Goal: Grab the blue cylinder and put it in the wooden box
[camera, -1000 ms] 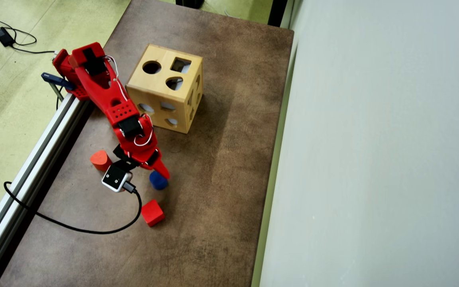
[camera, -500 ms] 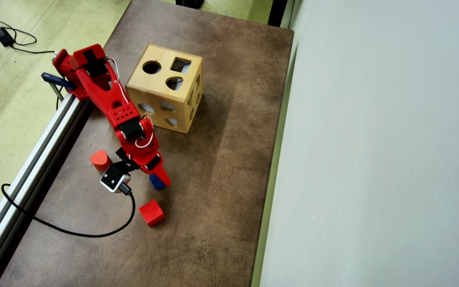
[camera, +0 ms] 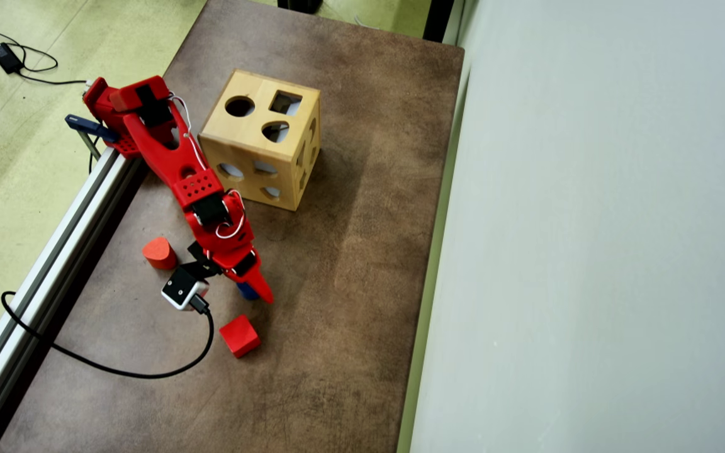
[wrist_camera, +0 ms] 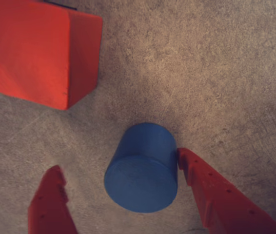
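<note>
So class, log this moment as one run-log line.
phase: grasp approach | gripper: open, straddling cylinder | one finger touching it | box: no cylinder yet

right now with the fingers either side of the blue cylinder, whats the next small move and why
Probably close the gripper. In the wrist view the blue cylinder stands upright between the open fingers: the right one touches its side, the left one is still apart. The red cube sits clear of the closing path.
</note>
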